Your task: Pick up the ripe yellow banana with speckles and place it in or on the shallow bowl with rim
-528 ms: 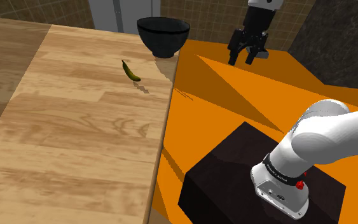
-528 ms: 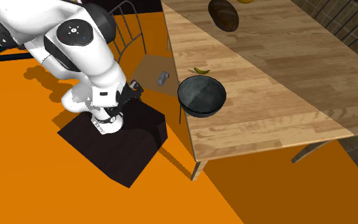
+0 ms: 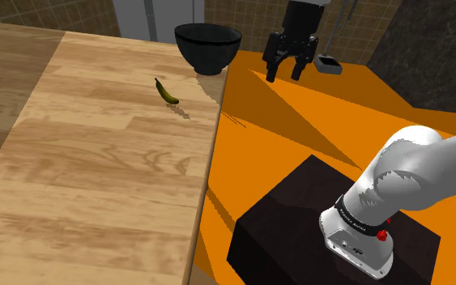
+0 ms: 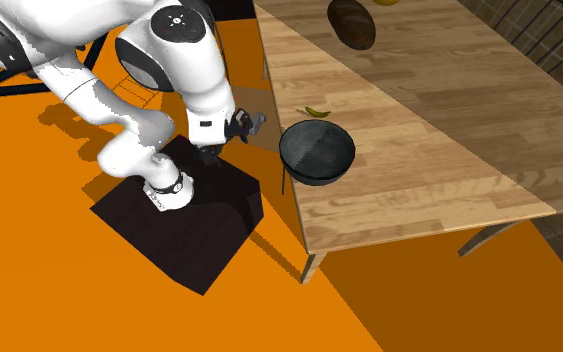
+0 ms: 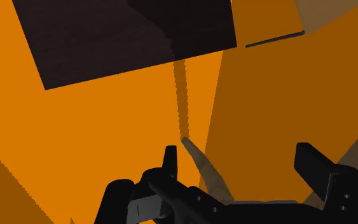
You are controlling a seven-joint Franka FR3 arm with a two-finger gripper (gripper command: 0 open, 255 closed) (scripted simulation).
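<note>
A small yellow-green banana (image 3: 168, 91) with dark speckles lies on the wooden table (image 3: 96, 162), near its edge. A black bowl (image 3: 208, 46) stands at the table's far corner, a short way beyond the banana. My gripper (image 3: 284, 76) hangs open and empty over the orange floor, off the table, to the shoulder view's right of the bowl. In the second exterior view the banana (image 4: 316, 111) lies just behind the bowl (image 4: 317, 152), and the gripper (image 4: 237, 128) is to the bowl's left. In the wrist view the gripper (image 5: 241, 162) has its fingers wide apart above the floor.
The dark stand (image 3: 331, 219) sits on the orange floor (image 3: 299, 121) beside the table. A small grey object (image 3: 328, 63) lies beyond the gripper. A dark brown rounded thing (image 4: 353, 23) rests farther along the table. A dark wall block (image 3: 436, 57) rises at the shoulder view's right.
The arm has swung toward the table: the gripper moved to the shoulder view's left and a little up, closer to the bowl. It stays open. Banana and bowl have not moved.
</note>
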